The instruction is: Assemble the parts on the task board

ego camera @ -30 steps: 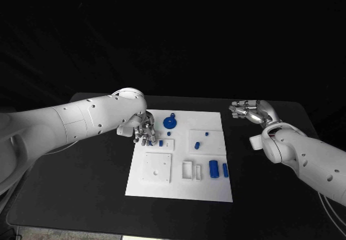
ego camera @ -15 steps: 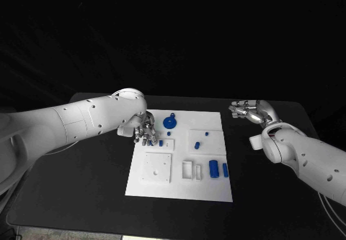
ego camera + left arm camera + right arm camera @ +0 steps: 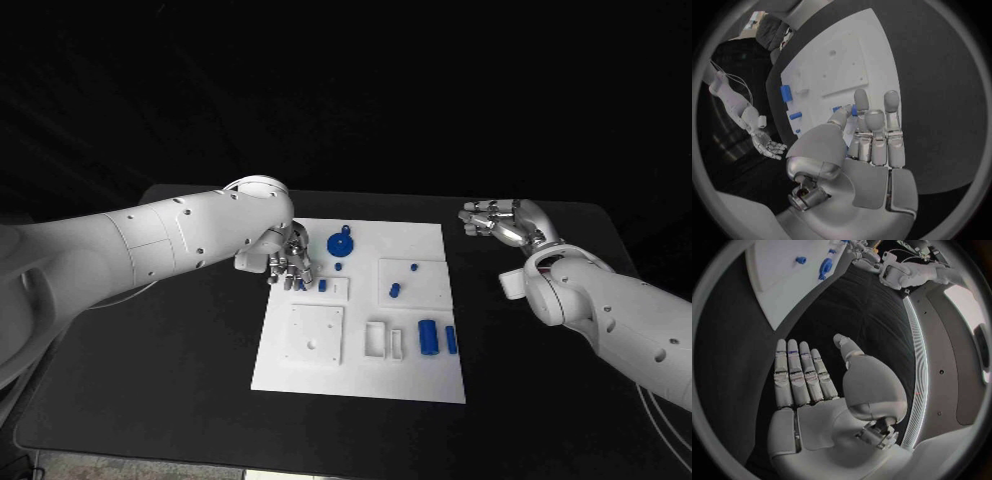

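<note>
The white task board (image 3: 361, 370) lies in the middle of the black table. My left hand (image 3: 290, 262) hangs over its left edge, fingers pointing down. In the left wrist view, the thumb tip (image 3: 842, 114) lies across a small blue part (image 3: 853, 108), beside the fingers (image 3: 861, 100); whether they grip the part is unclear. The same small blue part (image 3: 322, 286) sits beside the fingertips. A round blue part (image 3: 340, 243) lies further back. My right hand (image 3: 499, 220) is held off the board's right side, fingers straight, palm empty (image 3: 811, 405).
Two small blue parts (image 3: 413, 268) (image 3: 394, 291) sit in the square plate at centre right. Two longer blue parts (image 3: 427, 336) (image 3: 451, 340) lie near the right edge. A raised square plate (image 3: 315, 335) sits at front left.
</note>
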Robot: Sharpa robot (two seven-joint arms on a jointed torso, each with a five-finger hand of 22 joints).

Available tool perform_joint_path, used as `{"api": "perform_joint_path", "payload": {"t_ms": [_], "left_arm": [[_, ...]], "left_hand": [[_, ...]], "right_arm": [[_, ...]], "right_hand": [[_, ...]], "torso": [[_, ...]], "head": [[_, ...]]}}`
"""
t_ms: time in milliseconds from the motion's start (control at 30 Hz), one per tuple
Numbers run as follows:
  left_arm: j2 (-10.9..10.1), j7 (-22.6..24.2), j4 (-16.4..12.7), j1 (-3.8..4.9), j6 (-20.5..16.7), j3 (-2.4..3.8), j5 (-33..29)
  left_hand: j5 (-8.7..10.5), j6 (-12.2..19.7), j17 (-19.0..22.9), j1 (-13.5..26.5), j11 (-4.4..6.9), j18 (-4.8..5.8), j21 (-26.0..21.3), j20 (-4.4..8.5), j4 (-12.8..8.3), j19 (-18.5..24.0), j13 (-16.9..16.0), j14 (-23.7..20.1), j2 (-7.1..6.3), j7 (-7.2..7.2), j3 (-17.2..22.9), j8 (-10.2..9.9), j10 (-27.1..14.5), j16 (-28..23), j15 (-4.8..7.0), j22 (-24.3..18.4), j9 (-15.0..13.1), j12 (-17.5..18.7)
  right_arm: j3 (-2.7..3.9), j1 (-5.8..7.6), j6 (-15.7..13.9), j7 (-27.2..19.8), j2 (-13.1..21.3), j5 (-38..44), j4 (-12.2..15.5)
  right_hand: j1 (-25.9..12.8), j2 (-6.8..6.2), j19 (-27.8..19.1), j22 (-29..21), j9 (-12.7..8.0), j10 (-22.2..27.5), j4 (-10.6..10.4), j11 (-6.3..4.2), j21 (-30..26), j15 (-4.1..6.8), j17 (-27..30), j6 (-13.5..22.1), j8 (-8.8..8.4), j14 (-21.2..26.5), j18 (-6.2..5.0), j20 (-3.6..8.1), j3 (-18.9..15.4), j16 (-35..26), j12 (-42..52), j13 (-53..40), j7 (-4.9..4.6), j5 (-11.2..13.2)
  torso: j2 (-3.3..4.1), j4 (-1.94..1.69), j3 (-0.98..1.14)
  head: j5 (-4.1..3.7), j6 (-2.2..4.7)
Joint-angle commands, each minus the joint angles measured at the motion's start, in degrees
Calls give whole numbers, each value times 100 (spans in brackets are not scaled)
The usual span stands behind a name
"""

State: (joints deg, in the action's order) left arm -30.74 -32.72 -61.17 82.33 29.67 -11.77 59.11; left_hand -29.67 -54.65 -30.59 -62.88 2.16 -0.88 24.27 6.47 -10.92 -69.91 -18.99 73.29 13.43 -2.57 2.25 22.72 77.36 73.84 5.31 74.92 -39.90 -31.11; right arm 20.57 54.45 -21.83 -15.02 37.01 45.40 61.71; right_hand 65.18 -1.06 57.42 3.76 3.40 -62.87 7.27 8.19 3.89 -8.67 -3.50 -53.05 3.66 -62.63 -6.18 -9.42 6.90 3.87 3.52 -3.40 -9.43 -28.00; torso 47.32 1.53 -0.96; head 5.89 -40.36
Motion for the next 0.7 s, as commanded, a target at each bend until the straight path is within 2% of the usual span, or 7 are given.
{"api": "perform_joint_path", "payload": {"t_ms": [33,700], "left_arm": [[-4,-3,-1,-4,97,-1,20],[-21,5,-17,-4,140,-4,-46]], "left_hand": [[-21,-30,4,-201,13,-103,0,8,-525,8,-8,-30,186,52,499,22,-32,31,13,110,-6,-22],[-21,-30,4,-201,13,-103,0,8,-525,8,-8,-30,186,52,499,22,-32,31,13,110,-6,-22]], "right_arm": [[2,-3,80,-55,-4,23,7],[2,-3,86,-54,-8,23,10]], "right_hand": [[-26,5,-36,-7,-4,34,-41,15,-8,-2,8,17,-29,51,-108,20,7,-37,-17,8,1,-24],[-26,5,-36,-7,-4,34,-41,15,-8,-2,8,17,-29,51,-108,20,7,-37,-17,8,1,-24]], "torso": [[-1,0,0],[0,1,2]], "head": [[-1,-4],[-7,-10]]}}
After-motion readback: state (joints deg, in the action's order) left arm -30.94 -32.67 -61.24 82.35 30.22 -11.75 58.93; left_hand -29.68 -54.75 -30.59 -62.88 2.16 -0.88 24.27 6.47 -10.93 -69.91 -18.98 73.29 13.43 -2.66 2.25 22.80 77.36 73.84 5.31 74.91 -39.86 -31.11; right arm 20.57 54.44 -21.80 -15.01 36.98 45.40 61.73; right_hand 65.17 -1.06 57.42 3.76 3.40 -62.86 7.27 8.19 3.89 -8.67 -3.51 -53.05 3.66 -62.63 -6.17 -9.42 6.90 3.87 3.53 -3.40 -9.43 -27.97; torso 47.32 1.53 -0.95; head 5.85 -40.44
